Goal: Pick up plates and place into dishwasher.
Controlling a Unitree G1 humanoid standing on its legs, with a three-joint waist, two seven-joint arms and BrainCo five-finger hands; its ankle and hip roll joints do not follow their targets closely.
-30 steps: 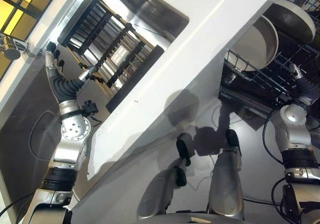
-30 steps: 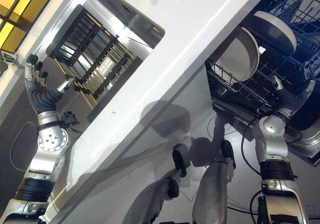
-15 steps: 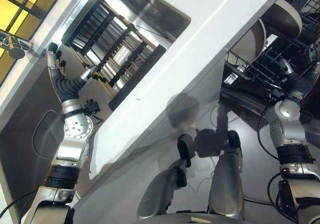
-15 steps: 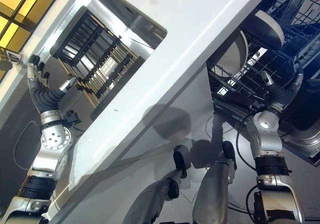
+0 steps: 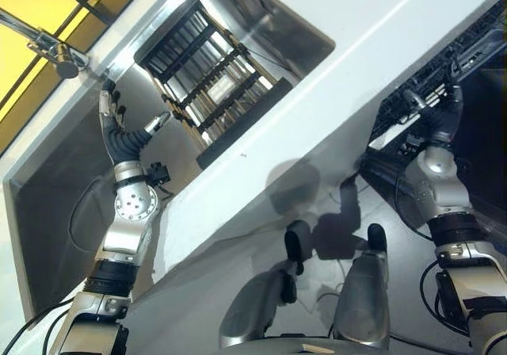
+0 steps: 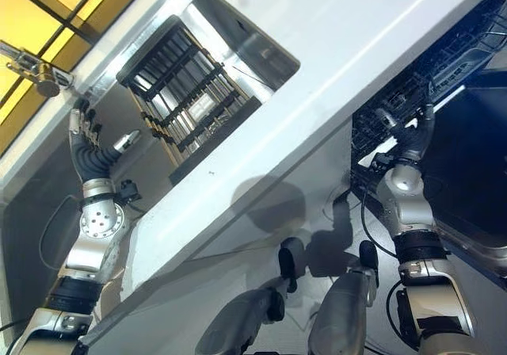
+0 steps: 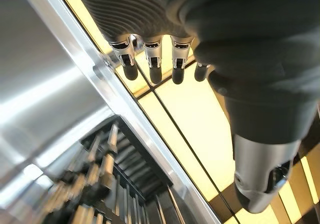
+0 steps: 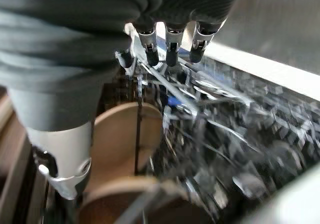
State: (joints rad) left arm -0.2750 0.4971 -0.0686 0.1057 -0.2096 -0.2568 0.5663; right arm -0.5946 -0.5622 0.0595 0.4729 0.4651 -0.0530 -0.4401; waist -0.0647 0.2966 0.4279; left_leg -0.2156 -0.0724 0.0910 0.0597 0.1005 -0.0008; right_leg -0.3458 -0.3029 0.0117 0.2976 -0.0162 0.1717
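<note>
The left hand (image 5: 119, 129) is raised upright over the sink (image 5: 47, 181), its arm nearly vertical, fingers straight and spread, thumb held out to the side toward the rack (image 5: 214, 85); it holds nothing. A white surface (image 5: 333, 78) runs across the middle. On the right, the right hand (image 5: 440, 109) reaches up to the dishwasher basket (image 5: 467, 46), fingers straight and empty. Two plates (image 8: 125, 149) stand in that basket, just beyond the fingers.
</note>
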